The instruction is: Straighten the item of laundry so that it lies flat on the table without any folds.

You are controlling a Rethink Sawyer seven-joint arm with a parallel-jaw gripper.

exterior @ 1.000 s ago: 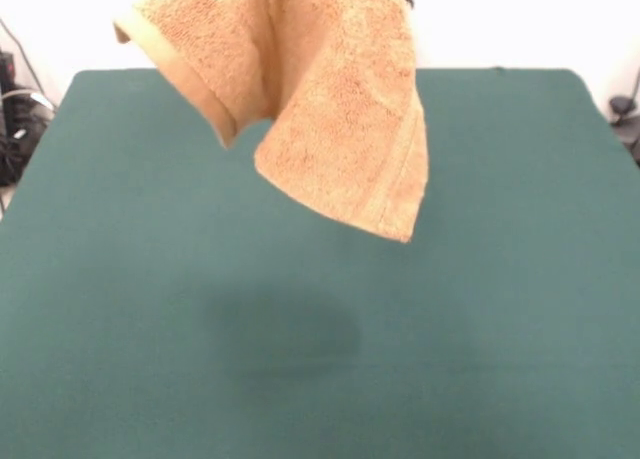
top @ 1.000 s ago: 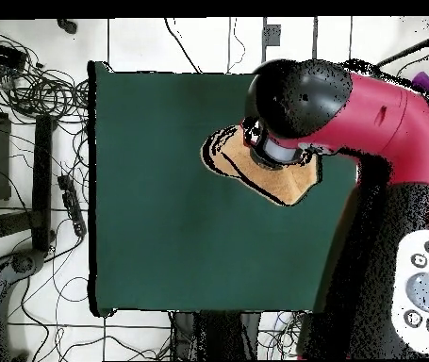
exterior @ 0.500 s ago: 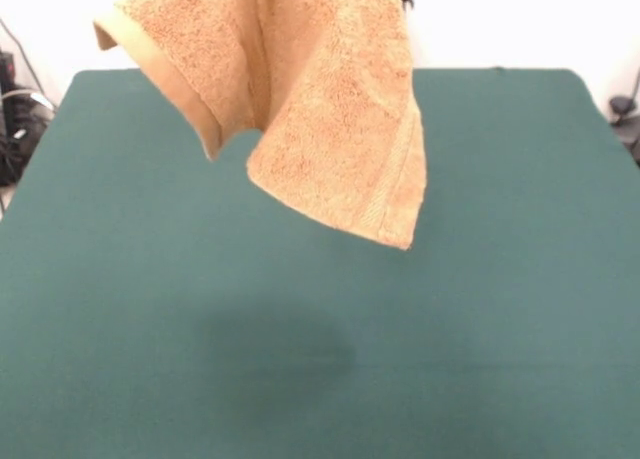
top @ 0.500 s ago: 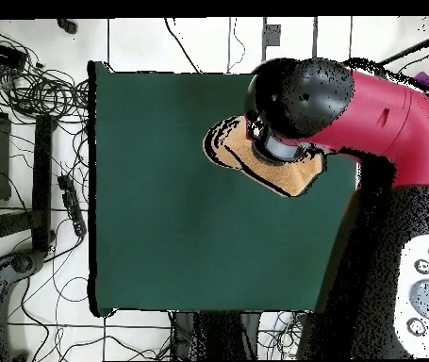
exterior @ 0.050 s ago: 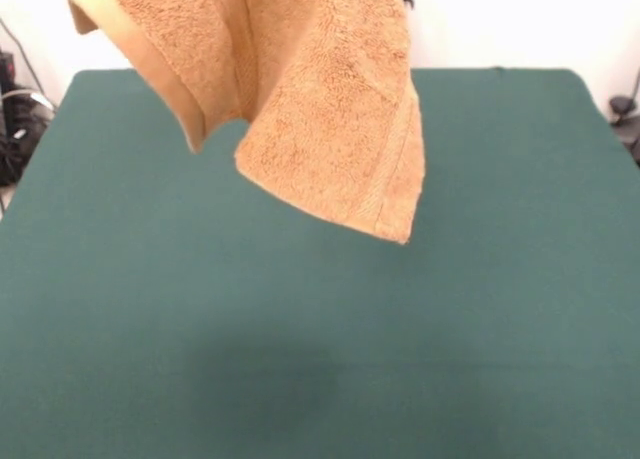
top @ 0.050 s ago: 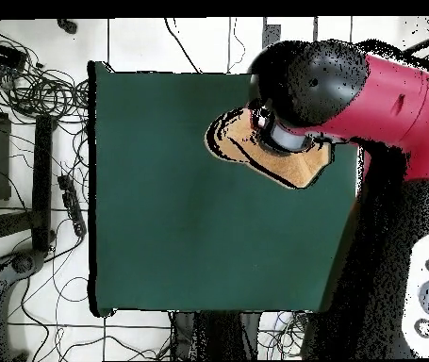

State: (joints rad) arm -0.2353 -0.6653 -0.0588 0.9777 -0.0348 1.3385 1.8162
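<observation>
The item of laundry (exterior @ 0.050 s ago: 320, 99), an orange-yellow terry towel, hangs in the air above the dark green table (exterior @ 0.050 s ago: 500, 309), touching nothing. It is folded on itself, with one banded corner pointing down at the middle right and another banded edge raised at the upper left. Its top runs out of the front view, so the grip point is hidden. In the overhead view the towel (top @ 0.050 s ago: 298, 168) peeks out from under the red and black arm (top @ 0.050 s ago: 350, 90), which covers the gripper. The towel's hanging weight shows it is held from above.
Cables and dark equipment (top @ 0.050 s ago: 29, 141) lie on the floor beside the table's edge. The arm's body (top @ 0.050 s ago: 416, 236) stands along the table's side in the overhead view. A faint shadow (exterior @ 0.050 s ago: 260, 379) falls on the felt below the towel.
The towel has risen a little and drifted toward the left of the front view, and its shadow slid toward the near edge. In the overhead view the arm head shifted slightly away from the base.
</observation>
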